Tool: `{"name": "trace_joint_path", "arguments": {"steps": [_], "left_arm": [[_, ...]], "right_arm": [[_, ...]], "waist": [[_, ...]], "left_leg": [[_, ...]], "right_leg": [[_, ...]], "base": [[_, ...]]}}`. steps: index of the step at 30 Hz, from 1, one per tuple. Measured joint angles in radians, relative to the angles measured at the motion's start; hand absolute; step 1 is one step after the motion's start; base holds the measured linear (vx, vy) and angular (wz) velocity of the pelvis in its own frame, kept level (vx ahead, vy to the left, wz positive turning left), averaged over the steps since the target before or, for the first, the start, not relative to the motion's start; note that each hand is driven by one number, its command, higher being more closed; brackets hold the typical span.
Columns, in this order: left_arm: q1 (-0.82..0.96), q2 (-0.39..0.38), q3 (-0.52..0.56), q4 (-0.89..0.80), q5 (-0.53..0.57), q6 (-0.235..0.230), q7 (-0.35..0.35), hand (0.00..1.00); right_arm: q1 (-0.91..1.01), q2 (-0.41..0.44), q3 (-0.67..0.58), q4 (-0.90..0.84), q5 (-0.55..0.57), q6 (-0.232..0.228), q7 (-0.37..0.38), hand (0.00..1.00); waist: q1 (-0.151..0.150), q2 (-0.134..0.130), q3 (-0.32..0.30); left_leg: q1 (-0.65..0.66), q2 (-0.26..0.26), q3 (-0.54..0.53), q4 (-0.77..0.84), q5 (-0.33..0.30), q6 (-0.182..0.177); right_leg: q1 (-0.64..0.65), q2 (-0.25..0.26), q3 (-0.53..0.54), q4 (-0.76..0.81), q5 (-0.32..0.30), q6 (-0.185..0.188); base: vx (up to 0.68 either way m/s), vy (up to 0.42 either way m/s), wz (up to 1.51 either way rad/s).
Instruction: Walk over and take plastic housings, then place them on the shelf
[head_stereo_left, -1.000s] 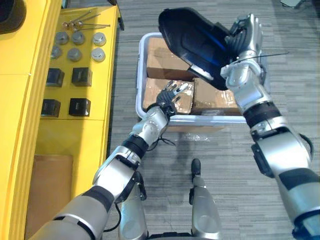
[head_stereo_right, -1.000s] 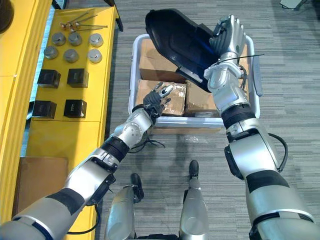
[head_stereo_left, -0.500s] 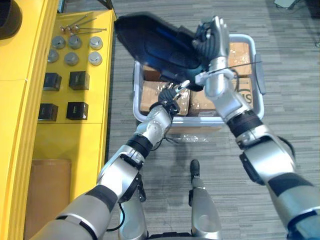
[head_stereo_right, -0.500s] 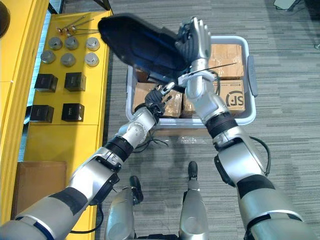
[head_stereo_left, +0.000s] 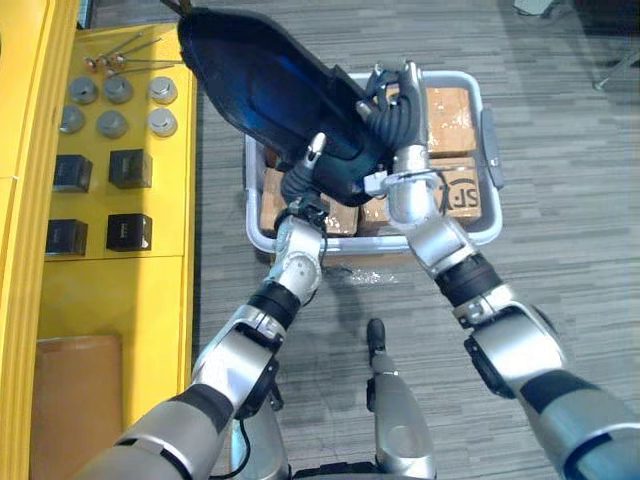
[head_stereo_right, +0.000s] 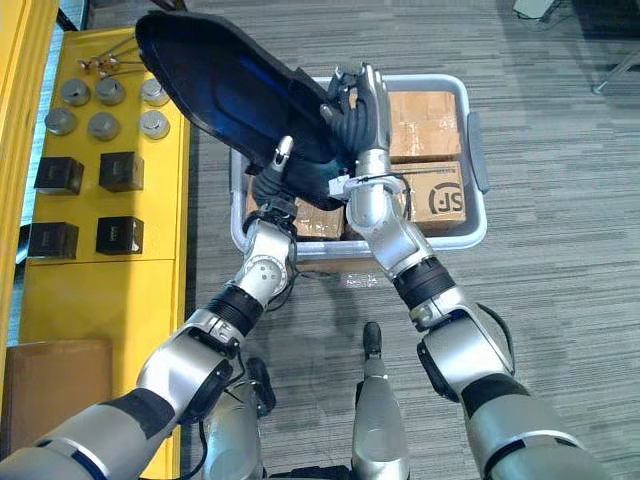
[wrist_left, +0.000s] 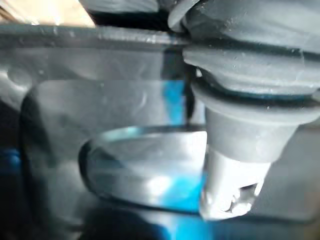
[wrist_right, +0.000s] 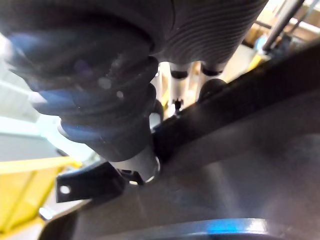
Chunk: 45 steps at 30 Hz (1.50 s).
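1. Above the grey bin (head_stereo_left: 470, 235), the black plastic housing (head_stereo_left: 260, 85) is up in the air and tilted. Its far end reaches over the edge of the yellow shelf (head_stereo_left: 150, 270), and its near end hangs over the bin.
2. You have the right hand (head_stereo_left: 395, 110) on the housing's near right rim, its fingers (head_stereo_left: 408, 75) curled over that rim and clamping it.
3. Your left hand (head_stereo_left: 298, 185) sits at the housing's lower near edge, just beside the right hand. One finger (head_stereo_left: 316, 148) lies over the rim on the upper face and the rest of the hand is beneath, so it pinches the edge. The left wrist view shows the hand pressed against the housing's glossy surface.
4. Under the housing, the bin stands on the striped grey floor (head_stereo_left: 560, 200) and holds taped cardboard boxes (head_stereo_left: 445, 105) packed side by side.
5. On the shelf to your left you see long metal pins (head_stereo_left: 120, 62) at the far end. Nearer are round metal pieces (head_stereo_left: 112, 122) in two rows, then black blocks (head_stereo_left: 128, 168) in pairs. A flat cardboard sheet (head_stereo_left: 75, 400) lies nearest to you.
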Motion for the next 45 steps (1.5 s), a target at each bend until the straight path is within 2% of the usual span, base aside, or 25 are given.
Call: {"name": "trace_joint_path", "arguments": {"steps": [5, 10, 15, 17, 18, 23, 24, 27, 29, 32, 34, 36, 37, 38, 40, 41, 42, 43, 44, 45], "left_arm": [[0.046, -0.004, 0.000, -0.007, -0.030, -0.055, -0.036, 1.00], [0.096, -0.005, -0.012, -0.058, -0.015, -0.068, -0.059, 1.00], [0.220, 0.004, -0.064, -0.152, -0.013, -0.069, -0.094, 1.00], [0.274, 0.011, -0.077, -0.210, 0.022, -0.070, -0.094, 1.00], [0.310, 0.011, -0.081, -0.239, 0.057, -0.076, -0.083, 1.00], [0.517, 0.027, -0.090, -0.445, 0.263, -0.069, 0.012, 1.00], [0.595, 0.035, -0.090, -0.524, 0.371, -0.046, 0.082, 1.00], [0.700, 0.051, -0.065, -0.656, 0.562, 0.009, 0.168, 1.00], [0.742, 0.051, -0.045, -0.729, 0.657, 0.038, 0.197, 1.00], [0.795, 0.053, 0.013, -0.784, 0.815, 0.090, 0.230, 1.00], [0.825, 0.057, 0.041, -0.784, 0.879, 0.119, 0.243, 1.00], [0.887, 0.084, 0.083, -0.783, 1.011, 0.158, 0.269, 1.00], [0.900, 0.089, 0.089, -0.783, 1.052, 0.161, 0.280, 1.00], [0.927, 0.093, 0.109, -0.784, 1.155, 0.161, 0.307, 1.00], [0.950, 0.095, 0.152, -0.794, 1.291, 0.161, 0.350, 1.00], [0.956, 0.095, 0.169, -0.802, 1.331, 0.160, 0.363, 1.00], [0.975, 0.095, 0.216, -0.837, 1.407, 0.156, 0.394, 1.00], [0.983, 0.097, 0.233, -0.851, 1.436, 0.152, 0.410, 1.00], [0.998, 0.098, 0.270, -0.871, 1.489, 0.138, 0.443, 1.00], [1.005, 0.099, 0.292, -0.880, 1.519, 0.131, 0.458, 1.00]], "right_arm": [[0.055, 0.014, 0.023, -0.041, 0.000, -0.012, -0.003, 1.00], [0.113, 0.014, 0.015, -0.106, 0.000, -0.020, -0.005, 1.00], [0.258, 0.013, 0.013, -0.232, 0.017, -0.033, -0.003, 1.00], [0.309, 0.013, 0.012, -0.283, 0.017, -0.040, -0.001, 1.00], [0.349, 0.014, 0.012, -0.317, 0.017, -0.043, 0.004, 0.00], [0.576, 0.012, -0.007, -0.464, 0.046, -0.085, 0.104, 0.00], [0.654, 0.013, -0.018, -0.482, 0.087, -0.098, 0.144, 0.00], [0.762, 0.004, -0.024, -0.494, 0.129, -0.102, 0.206, 0.00], [0.815, -0.004, -0.025, -0.500, 0.171, -0.102, 0.245, 0.00], [0.860, -0.007, -0.019, -0.524, 0.328, -0.113, 0.349, 0.00], [0.877, -0.003, -0.017, -0.555, 0.415, -0.143, 0.396, 0.00], [0.878, 0.015, -0.007, -0.618, 0.484, -0.209, 0.450, 0.00], [0.877, 0.020, -0.005, -0.632, 0.523, -0.230, 0.475, 0.00], [0.878, 0.024, -0.005, -0.659, 0.613, -0.272, 0.539, 0.00], [0.878, 0.033, -0.008, -0.668, 0.782, -0.314, 0.669, 0.00], [0.880, 0.033, -0.009, -0.668, 0.834, -0.315, 0.717, 0.00], [0.894, 0.032, -0.013, -0.668, 0.934, -0.310, 0.820, 0.00], [0.904, 0.032, -0.021, -0.668, 0.985, -0.296, 0.873, 0.00], [0.932, 0.030, -0.040, -0.668, 1.090, -0.262, 0.994, 0.00], [0.950, 0.030, -0.052, -0.668, 1.136, -0.246, 1.051, 0.00]], "waist": [[0.000, -0.004, -0.002], [-0.001, -0.005, -0.001], [0.001, -0.017, -0.001], [0.001, -0.017, -0.001], [0.002, -0.017, -0.001], [0.015, -0.015, -0.050], [0.018, -0.012, -0.100], [0.047, -0.003, -0.162], [0.055, 0.005, -0.194], [0.079, 0.016, -0.233], [0.080, 0.022, -0.246], [0.085, 0.021, -0.264], [0.085, 0.021, -0.264], [0.095, 0.021, -0.268], [0.109, 0.019, -0.287], [0.110, 0.017, -0.291], [0.110, 0.011, -0.301], [0.110, 0.009, -0.304], [0.114, 0.007, -0.314], [0.116, 0.007, -0.319]], "left_leg": [[0.030, 0.001, 0.014, -0.021, 0.003, -0.004], [0.050, 0.001, 0.019, -0.031, 0.006, -0.008], [0.127, -0.003, 0.019, -0.075, 0.010, -0.014], [0.145, -0.005, 0.018, -0.094, 0.013, -0.017], [0.160, -0.005, 0.015, -0.105, 0.016, -0.019], [0.221, -0.013, 0.000, -0.172, 0.037, -0.031], [0.227, -0.019, -0.014, -0.199, 0.046, -0.034], [0.282, -0.028, -0.021, -0.256, 0.059, -0.037], [0.298, -0.039, -0.039, -0.274, 0.065, -0.035], [0.326, -0.055, -0.046, -0.306, 0.076, -0.031], [0.327, -0.061, -0.066, -0.314, 0.082, -0.029], [0.333, -0.061, -0.076, -0.334, 0.097, -0.032], [0.337, -0.061, -0.080, -0.339, 0.099, -0.032], [0.345, -0.061, -0.082, -0.344, 0.102, -0.033], [0.345, -0.062, -0.087, -0.347, 0.104, -0.033], [0.344, -0.062, -0.088, -0.347, 0.105, -0.033], [0.345, -0.062, -0.094, -0.347, 0.105, -0.033], [0.346, -0.062, -0.097, -0.347, 0.105, -0.033], [0.346, -0.063, -0.097, -0.347, 0.105, -0.033], [0.346, -0.063, -0.097, -0.347, 0.105, -0.033]], "right_leg": [[0.015, 0.001, 0.004, -0.001, -0.003, -0.002], [0.026, 0.002, 0.004, -0.002, -0.003, -0.002], [0.087, 0.001, -0.008, -0.001, -0.028, 0.001], [0.100, 0.001, -0.017, 0.000, -0.035, 0.001], [0.113, 0.001, -0.025, 0.000, -0.041, 0.001], [0.159, 0.001, -0.060, 0.001, -0.067, 0.002], [0.166, -0.002, -0.084, 0.001, -0.080, 0.002], [0.208, -0.006, -0.110, -0.002, -0.097, 0.006], [0.234, -0.016, -0.141, -0.004, -0.109, 0.010], [0.261, -0.027, -0.155, -0.018, -0.112, 0.012], [0.278, -0.031, -0.178, -0.024, -0.112, 0.013], [0.287, -0.029, -0.195, -0.033, -0.112, 0.013], [0.292, -0.028, -0.198, -0.033, -0.112, 0.013], [0.297, -0.027, -0.199, -0.034, -0.112, 0.013], [0.298, -0.028, -0.203, -0.035, -0.112, 0.013], [0.301, -0.028, -0.207, -0.035, -0.112, 0.013], [0.309, -0.028, -0.217, -0.039, -0.112, 0.012], [0.312, -0.028, -0.219, -0.041, -0.113, 0.012], [0.312, -0.028, -0.219, -0.043, -0.113, 0.012], [0.313, -0.028, -0.220, -0.043, -0.113, 0.012]], "base": [[-0.01, -0.008, -0.06], [0.00, -0.001, -0.02], [0.02, -0.001, 0.03], [0.02, -0.005, 0.06], [0.05, -0.011, 0.13], [0.09, 0.000, 0.16], [0.11, 0.009, 0.31], [0.09, 0.009, 0.19], [0.07, 0.021, 0.30], [0.02, 0.024, 0.19], [-0.01, 0.008, 0.24], [-0.01, -0.010, 0.16], [-0.02, -0.017, 0.12], [-0.03, -0.011, 0.04], [-0.02, 0.001, 0.05], [-0.01, 0.007, 0.14], [-0.01, 0.006, 0.13], [-0.01, 0.009, 0.10], [0.00, 0.009, 0.03], [0.00, 0.000, 0.00]]}}
